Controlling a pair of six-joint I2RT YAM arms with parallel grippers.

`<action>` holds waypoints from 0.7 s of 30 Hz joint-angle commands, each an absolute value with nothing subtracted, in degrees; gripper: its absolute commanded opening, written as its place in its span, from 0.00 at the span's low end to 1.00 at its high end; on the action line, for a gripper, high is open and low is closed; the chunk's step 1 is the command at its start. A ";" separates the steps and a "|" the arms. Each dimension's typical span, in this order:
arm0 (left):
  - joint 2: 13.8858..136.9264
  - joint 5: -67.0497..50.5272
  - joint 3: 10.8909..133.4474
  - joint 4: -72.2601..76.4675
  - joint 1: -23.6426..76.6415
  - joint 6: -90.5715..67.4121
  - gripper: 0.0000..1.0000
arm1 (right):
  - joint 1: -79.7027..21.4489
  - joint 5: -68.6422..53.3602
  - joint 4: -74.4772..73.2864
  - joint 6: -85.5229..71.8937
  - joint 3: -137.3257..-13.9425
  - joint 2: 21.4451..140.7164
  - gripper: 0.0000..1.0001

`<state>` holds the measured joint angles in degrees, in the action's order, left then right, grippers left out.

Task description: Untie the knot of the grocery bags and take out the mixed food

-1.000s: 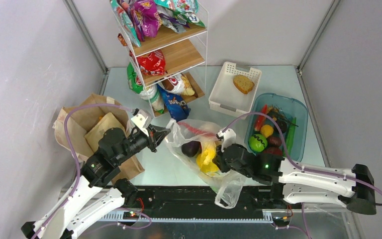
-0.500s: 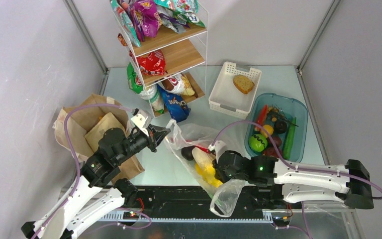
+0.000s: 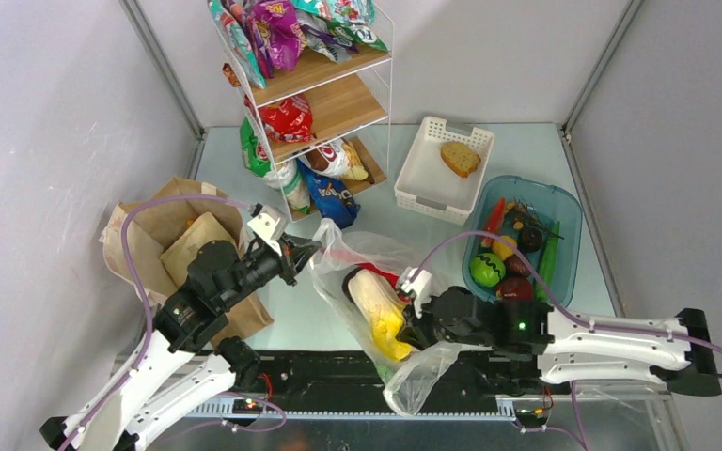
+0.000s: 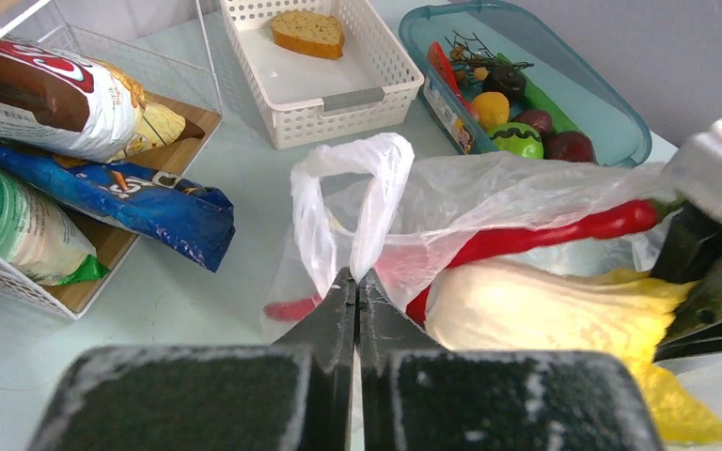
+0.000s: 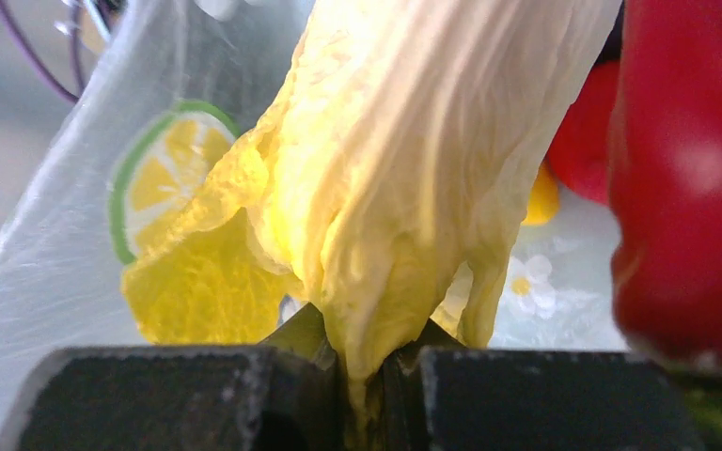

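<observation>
The clear plastic grocery bag (image 3: pixel 376 252) with lemon-slice prints (image 5: pixel 174 174) lies between the arms, mouth toward the right arm. My left gripper (image 3: pixel 312 248) is shut on its loop handle (image 4: pixel 376 178), the thin plastic pinched between the tips (image 4: pixel 355 278). My right gripper (image 3: pixel 412 329) is shut on a pale yellow leafy vegetable (image 5: pixel 414 169), which slants across the bag's opening (image 3: pixel 376 305). A long red chili (image 4: pixel 545 235) lies inside the bag behind it. The chili's stem end (image 5: pixel 686 188) shows close at the right. The brown paper bag (image 3: pixel 150 230) lies at the left under my left arm.
A wire shelf rack (image 3: pixel 338 103) holding snack packets stands at the back left. A white slatted basket (image 3: pixel 428 178) holds a bread slice (image 3: pixel 460 158). The blue-tinted tub (image 3: pixel 569 211) at the right holds several vegetables. The arms' base rail (image 3: pixel 338 371) runs along the near edge.
My right gripper has drawn the yellow leafy vegetable toward the near edge, stretching the plastic bag that way. The left gripper has kept its hold on the handle without moving.
</observation>
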<state>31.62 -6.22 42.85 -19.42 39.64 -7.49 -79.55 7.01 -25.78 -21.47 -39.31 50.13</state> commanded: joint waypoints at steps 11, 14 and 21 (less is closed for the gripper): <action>31.37 -3.14 42.12 -18.10 39.86 -6.59 0.00 | -79.90 4.12 -14.95 -20.80 -35.66 35.30 0.00; 31.44 -3.17 42.12 -18.09 39.84 -6.59 0.00 | -79.93 5.44 -14.63 -21.95 -35.60 35.96 0.00; 31.60 -2.29 42.11 -18.09 39.88 -6.60 0.00 | -81.17 9.94 -7.51 -22.36 -34.95 34.71 0.00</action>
